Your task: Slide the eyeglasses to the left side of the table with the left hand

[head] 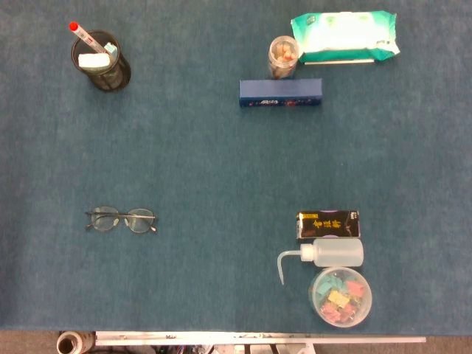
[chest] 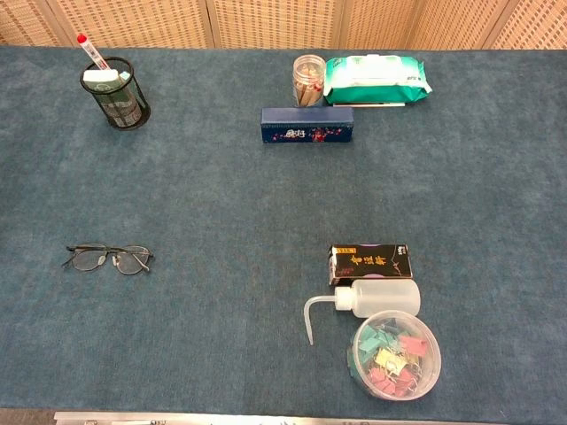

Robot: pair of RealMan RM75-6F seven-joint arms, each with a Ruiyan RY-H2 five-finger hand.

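On the left half of the counter sit the glasses, flat on the blue felt, arms folded, well apart from everything else. Neither hand is in either view, so how the fingers are set, nobody can tell. Risks, as I judge them: thin wire frames could snag on the felt and flip or twist under a push, and pressing on a lens might smear or bend it. Up in the far left corner stands a mesh cup; on the right a black box, squeeze bottle and tub of clips. Woven panels back the room.
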